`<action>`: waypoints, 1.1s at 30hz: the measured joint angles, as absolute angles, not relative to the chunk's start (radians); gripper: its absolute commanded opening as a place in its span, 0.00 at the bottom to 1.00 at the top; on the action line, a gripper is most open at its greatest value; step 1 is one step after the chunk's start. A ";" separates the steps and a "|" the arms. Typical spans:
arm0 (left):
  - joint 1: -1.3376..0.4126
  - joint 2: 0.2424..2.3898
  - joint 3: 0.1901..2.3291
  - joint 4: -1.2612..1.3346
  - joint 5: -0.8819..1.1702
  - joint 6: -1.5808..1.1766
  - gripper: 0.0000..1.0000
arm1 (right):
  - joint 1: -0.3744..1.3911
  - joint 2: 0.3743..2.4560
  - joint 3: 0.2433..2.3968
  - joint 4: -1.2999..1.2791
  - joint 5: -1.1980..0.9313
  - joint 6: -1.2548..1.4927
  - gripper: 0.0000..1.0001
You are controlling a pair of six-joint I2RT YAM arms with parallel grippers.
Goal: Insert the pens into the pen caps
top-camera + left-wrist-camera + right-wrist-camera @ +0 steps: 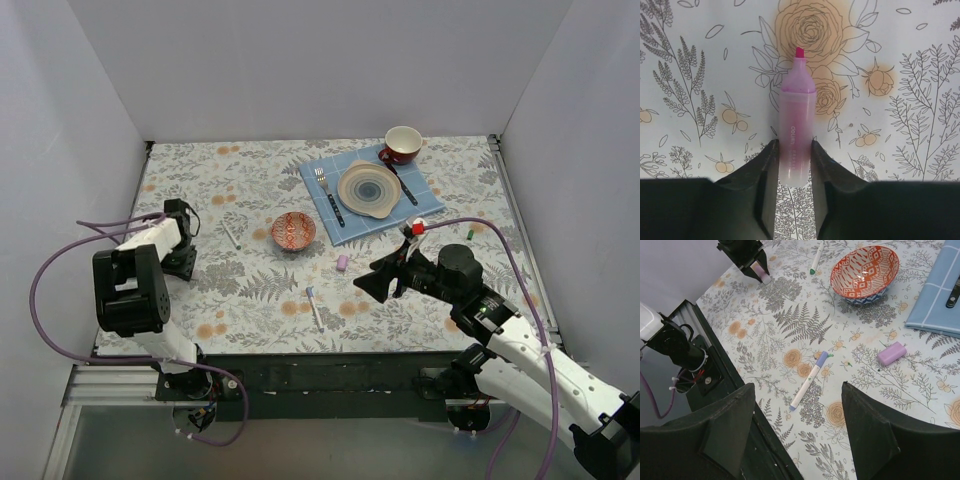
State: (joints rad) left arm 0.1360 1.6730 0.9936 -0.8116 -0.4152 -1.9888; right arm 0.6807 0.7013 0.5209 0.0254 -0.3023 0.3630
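Observation:
A pink pen (796, 125) with a frosted barrel lies on the flowered table, its pink tip pointing away from the left wrist camera. My left gripper (794, 145) is shut on the barrel's rear part, a finger pressing each side. The right wrist view shows that gripper (747, 255) at the far left with the pen (761, 272) in it. A white pen with a blue end (314, 307) (810, 374) lies near the front edge, below my open right gripper (385, 280) (799, 390). The lilac cap (343, 263) (891, 353) lies to its right. A thin green-tipped pen (232, 236) (816, 257) lies behind.
A red patterned bowl (293, 231) (865, 272) stands mid-table. At the back right a blue cloth (355, 222) carries a plate (368, 188), a fork (328, 195) and a dark-handled knife, with a red cup (403, 144) behind. White walls enclose three sides.

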 measured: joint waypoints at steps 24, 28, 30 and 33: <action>-0.270 0.841 0.645 -0.297 0.065 -1.469 0.00 | 0.666 1.249 1.110 0.026 -0.286 0.480 0.73; -0.315 0.817 0.576 -0.196 0.213 -1.422 0.00 | 0.712 1.396 1.213 0.022 -0.289 0.517 0.71; -0.338 0.812 0.559 -0.173 0.258 -1.403 0.00 | 0.748 1.459 1.255 0.015 -0.286 0.524 0.70; -0.359 0.788 0.548 -0.147 0.301 -1.375 0.00 | 0.802 1.529 1.295 -0.003 -0.259 0.530 0.69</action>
